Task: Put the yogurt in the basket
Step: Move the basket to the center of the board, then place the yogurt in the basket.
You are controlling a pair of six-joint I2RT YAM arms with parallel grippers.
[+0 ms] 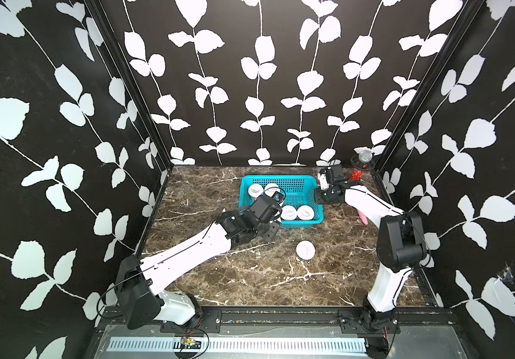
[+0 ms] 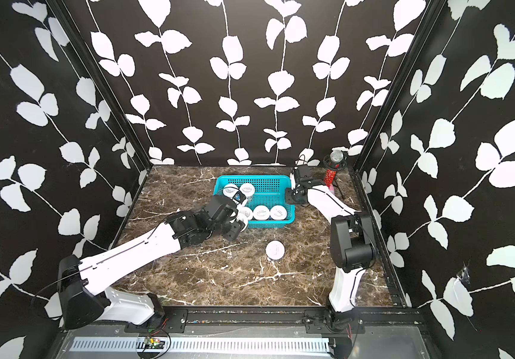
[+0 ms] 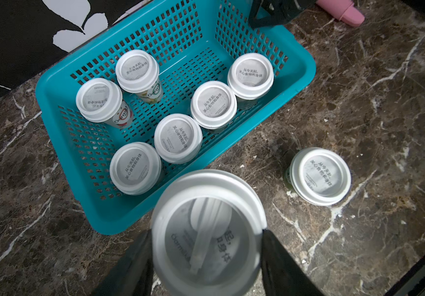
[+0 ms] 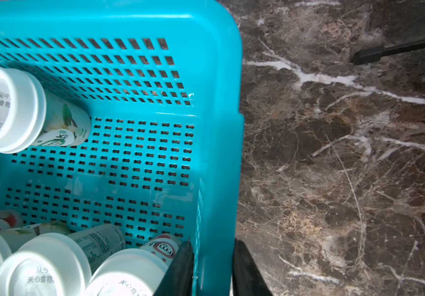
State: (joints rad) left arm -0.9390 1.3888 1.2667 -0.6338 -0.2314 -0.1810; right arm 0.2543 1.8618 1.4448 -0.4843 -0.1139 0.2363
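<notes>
The turquoise basket point(image 1: 281, 178) point(image 2: 253, 177) stands at the back middle of the marble table, with several white-lidded yogurt cups point(image 3: 175, 138) point(image 1: 305, 212) upright inside. My left gripper point(image 3: 207, 233) point(image 2: 240, 225) is shut on another yogurt cup point(image 3: 207, 194), held above the table just outside the basket's near left corner. One more yogurt cup point(image 1: 305, 250) point(image 2: 275, 250) point(image 3: 320, 176) stands on the table in front of the basket. My right gripper point(image 4: 212, 246) point(image 1: 319, 199) is shut on the basket's right wall point(image 4: 219, 128), one finger inside and one outside.
A pink object point(image 1: 365, 217) point(image 3: 342, 10) lies on the table right of the basket, beside the right arm. A silver-headed microphone with a red glitter handle point(image 1: 362, 164) stands in the back right corner. Black leaf-patterned walls close in three sides.
</notes>
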